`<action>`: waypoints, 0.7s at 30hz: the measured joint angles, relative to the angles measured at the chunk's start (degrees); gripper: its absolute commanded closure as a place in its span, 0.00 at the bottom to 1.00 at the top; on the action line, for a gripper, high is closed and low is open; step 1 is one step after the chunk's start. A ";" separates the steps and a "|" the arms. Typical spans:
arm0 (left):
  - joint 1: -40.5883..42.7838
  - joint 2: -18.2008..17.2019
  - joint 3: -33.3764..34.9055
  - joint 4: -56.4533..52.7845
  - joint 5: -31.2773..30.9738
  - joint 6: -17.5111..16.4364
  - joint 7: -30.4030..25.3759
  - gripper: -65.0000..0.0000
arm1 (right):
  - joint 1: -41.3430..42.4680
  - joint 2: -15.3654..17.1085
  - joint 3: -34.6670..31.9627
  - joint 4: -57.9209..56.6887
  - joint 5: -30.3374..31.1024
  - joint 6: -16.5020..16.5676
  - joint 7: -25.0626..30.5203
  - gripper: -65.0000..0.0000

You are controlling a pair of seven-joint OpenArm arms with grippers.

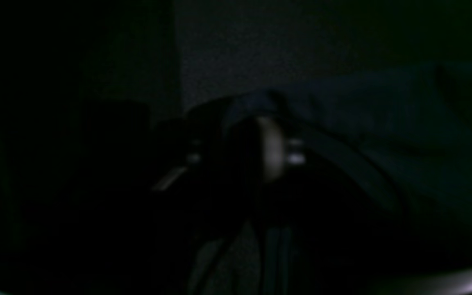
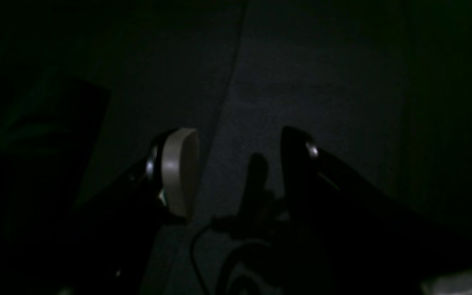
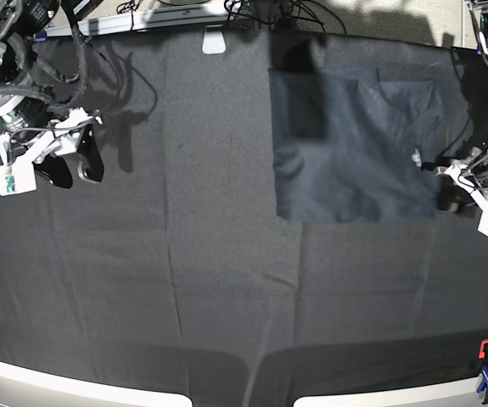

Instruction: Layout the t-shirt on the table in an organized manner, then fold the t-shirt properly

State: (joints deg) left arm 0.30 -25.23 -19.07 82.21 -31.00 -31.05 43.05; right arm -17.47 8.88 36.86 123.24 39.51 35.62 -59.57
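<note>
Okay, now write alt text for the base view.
A dark shirt lies folded on a black-covered table. The left hand is at its edge; the right hand hovers open, well away from it.

Black-covered table [image 3: 218, 280] — dark t-shirt [image 3: 345, 153] on it.

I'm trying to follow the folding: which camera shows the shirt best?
The base view: the whole shirt lies there in good light. The left wrist view shows a dim, blurry part; the right wrist view only a dark edge at its left.
</note>
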 measured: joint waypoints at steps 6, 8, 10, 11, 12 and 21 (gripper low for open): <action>0.02 -4.04 0.02 -0.04 -11.43 -0.42 0.44 0.57 | 0.00 0.00 0.00 0.00 0.02 0.02 0.85 0.52; -0.17 -6.05 -0.92 0.17 -18.38 -2.82 2.29 0.61 | 0.00 0.02 0.00 0.00 0.00 0.02 2.60 0.52; -0.26 -6.14 -3.26 1.31 -23.61 -5.99 8.24 0.74 | 0.02 0.04 -0.48 -0.02 0.00 0.02 4.28 0.57; 0.33 -6.21 -3.85 1.70 -26.93 -7.61 10.71 0.83 | 0.00 0.02 -1.22 0.00 0.00 0.02 4.74 0.62; 1.55 -6.19 -3.98 2.23 -30.10 -8.44 11.41 0.92 | 0.00 0.04 -2.40 -0.02 -0.04 0.04 5.16 0.69; 12.15 0.37 -3.87 3.96 -32.44 -8.46 13.22 1.00 | 6.86 -0.35 -22.56 -3.98 -11.15 0.37 10.62 1.00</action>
State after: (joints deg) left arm 12.45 -24.86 -22.94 86.17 -63.44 -39.51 56.27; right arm -10.61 8.54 14.31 119.26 28.36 35.99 -48.95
